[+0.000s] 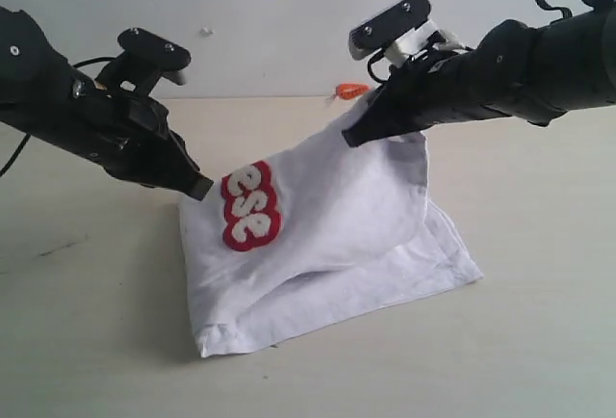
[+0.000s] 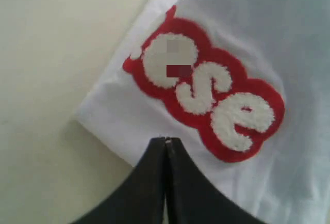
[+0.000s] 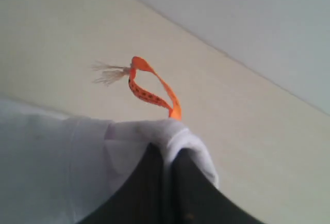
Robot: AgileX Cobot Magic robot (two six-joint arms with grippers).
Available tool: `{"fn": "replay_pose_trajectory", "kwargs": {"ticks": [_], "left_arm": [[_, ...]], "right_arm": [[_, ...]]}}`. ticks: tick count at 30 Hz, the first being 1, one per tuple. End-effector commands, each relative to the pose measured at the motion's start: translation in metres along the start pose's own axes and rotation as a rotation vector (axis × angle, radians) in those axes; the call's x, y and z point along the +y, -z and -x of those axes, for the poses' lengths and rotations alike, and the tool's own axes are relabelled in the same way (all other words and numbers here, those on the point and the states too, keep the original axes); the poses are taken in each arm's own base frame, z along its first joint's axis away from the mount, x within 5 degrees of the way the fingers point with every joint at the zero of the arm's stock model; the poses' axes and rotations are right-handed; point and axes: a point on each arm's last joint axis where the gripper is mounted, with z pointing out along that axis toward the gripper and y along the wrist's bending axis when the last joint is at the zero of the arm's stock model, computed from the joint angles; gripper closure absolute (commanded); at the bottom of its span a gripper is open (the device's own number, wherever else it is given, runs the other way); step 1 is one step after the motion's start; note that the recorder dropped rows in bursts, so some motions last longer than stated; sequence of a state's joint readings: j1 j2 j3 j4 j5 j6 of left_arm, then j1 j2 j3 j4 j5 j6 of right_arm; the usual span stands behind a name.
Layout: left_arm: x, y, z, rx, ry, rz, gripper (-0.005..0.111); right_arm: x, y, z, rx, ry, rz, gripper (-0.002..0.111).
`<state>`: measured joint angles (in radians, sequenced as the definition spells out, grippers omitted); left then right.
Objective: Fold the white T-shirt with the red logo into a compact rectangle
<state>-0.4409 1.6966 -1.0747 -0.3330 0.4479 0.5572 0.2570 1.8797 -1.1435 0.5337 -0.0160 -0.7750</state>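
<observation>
The white T-shirt (image 1: pixel 337 206) is partly folded on the table, with its upper layer lifted by my right gripper. The red logo (image 1: pixel 250 206) shows only the letters "ese", near the shirt's left edge. My left gripper (image 1: pixel 200 187) is shut on nothing just above that edge beside the logo (image 2: pixel 206 90), and white cloth shows beyond its tip (image 2: pixel 166 141). My right gripper (image 1: pixel 353 136) is shut on the raised collar area. White fabric (image 3: pixel 51 152) bunches over its fingertips (image 3: pixel 170 149), and the orange neck tag (image 3: pixel 154 90) sticks out just past them. The lower layers lie flat.
The beige table (image 1: pixel 96 341) spreads around the shirt on all sides. A pale wall (image 1: pixel 289 13) rises behind its far edge. The orange tag (image 1: pixel 351 91) shows above the right gripper. Both black arms slope down from the upper corners.
</observation>
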Motion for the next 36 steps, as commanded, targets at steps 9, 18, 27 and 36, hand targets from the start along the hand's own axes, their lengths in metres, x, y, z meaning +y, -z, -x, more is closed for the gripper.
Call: {"fn": "replay_pose_trajectory", "kwargs": {"ticks": [9, 18, 27, 36], "left_arm": [[0.026, 0.003, 0.001, -0.053, 0.031, 0.075, 0.107], [0.023, 0.01, 0.001, -0.042, 0.04, 0.054, 0.107], [0.019, 0.031, 0.007, -0.086, 0.054, 0.047, 0.107], [0.014, 0.043, 0.004, -0.091, 0.069, 0.028, 0.107]], "right_arm": [[-0.025, -0.056, -0.029, 0.095, -0.209, -0.034, 0.071], [-0.041, -0.01, 0.008, 0.033, -0.317, 0.002, 0.07], [-0.065, 0.013, -0.008, 0.201, -0.368, 0.099, 0.085], [-0.043, -0.029, -0.087, 0.486, -0.387, 0.159, 0.108]]}}
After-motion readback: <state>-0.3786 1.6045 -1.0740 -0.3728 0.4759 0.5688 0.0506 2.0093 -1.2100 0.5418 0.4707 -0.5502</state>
